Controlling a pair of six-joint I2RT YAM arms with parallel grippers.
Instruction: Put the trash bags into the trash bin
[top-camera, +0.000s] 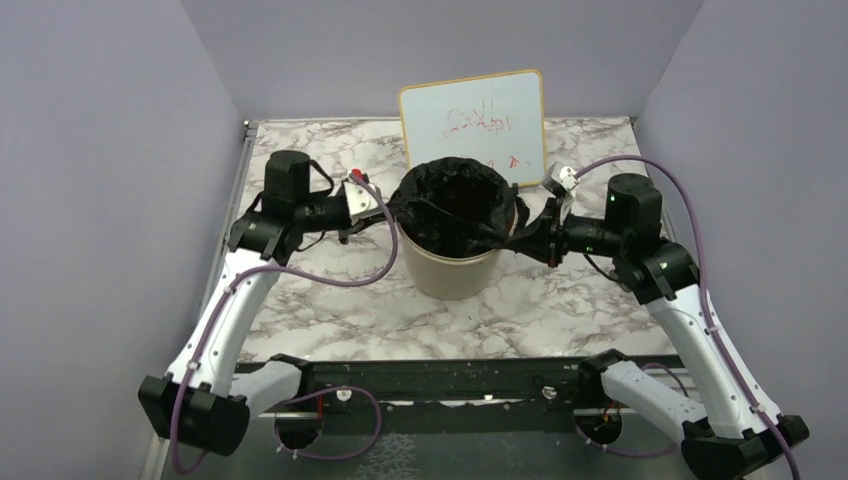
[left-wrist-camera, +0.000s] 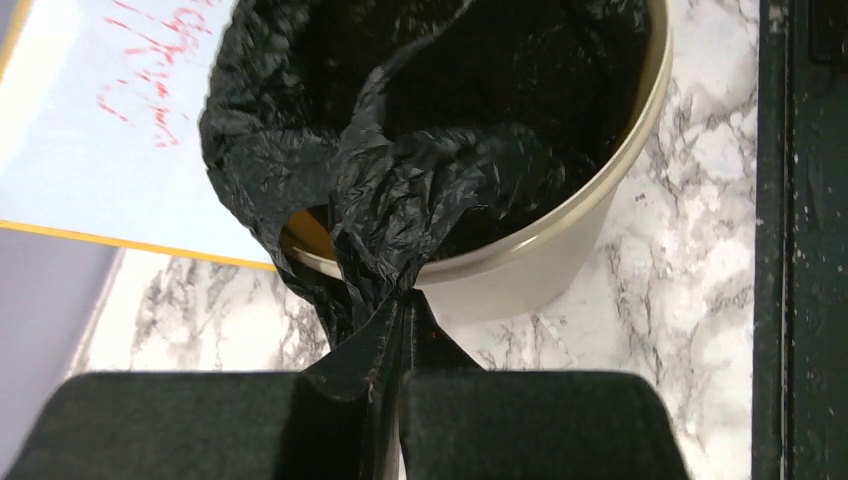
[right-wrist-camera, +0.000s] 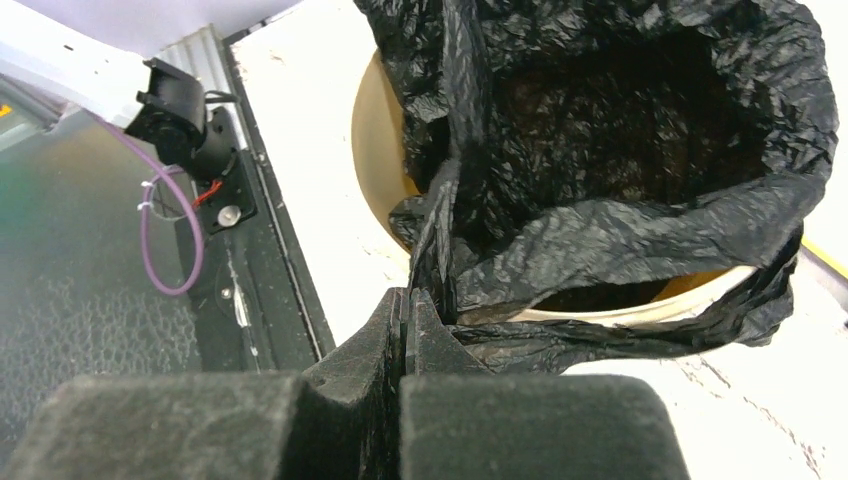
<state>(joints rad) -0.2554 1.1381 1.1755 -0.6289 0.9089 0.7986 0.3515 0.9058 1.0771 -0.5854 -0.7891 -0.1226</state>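
A crinkly black trash bag (top-camera: 455, 205) lines the cream trash bin (top-camera: 452, 272) in the middle of the table, its mouth spread over the rim. At the bin's left side my left gripper (top-camera: 388, 210) is shut on a bunched fold of the trash bag (left-wrist-camera: 400, 210), just outside the bin's rim (left-wrist-camera: 570, 225); the left gripper (left-wrist-camera: 408, 300) pinches the plastic at its tips. At the right side my right gripper (top-camera: 525, 222) is shut on the trash bag's edge (right-wrist-camera: 600, 240), the right gripper (right-wrist-camera: 408, 295) closed beside the rim (right-wrist-camera: 640, 315).
A white whiteboard (top-camera: 475, 120) with red writing leans right behind the bin. Purple walls close in the marble table (top-camera: 340, 310) at left, back and right. A black rail (top-camera: 450, 380) with the arm bases runs along the near edge.
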